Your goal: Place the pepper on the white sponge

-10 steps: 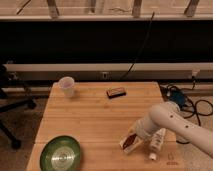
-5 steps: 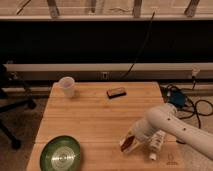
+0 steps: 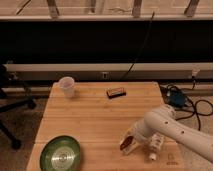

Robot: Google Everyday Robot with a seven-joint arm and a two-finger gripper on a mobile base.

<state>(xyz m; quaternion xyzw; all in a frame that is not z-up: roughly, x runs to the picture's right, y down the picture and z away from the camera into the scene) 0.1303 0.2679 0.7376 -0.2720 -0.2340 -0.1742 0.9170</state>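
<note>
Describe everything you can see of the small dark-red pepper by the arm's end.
The small elongated dark-red pepper sits at the tip of the gripper, low over the front-right part of the light wooden table. It is tilted, lower end toward the table's front edge, upper end against the gripper. Whether it touches the wood cannot be told. A white bottle lies just to its right, apart.

Warm, dim indoor light lies evenly over the pale wooden worktop (image 3: pixel 95 120), the dark wall band (image 3: pixel 100 45) behind it reads near black, and the claw (image 3: pixel 127 143), low at the front right, casts a soft, faint shadow.
</note>
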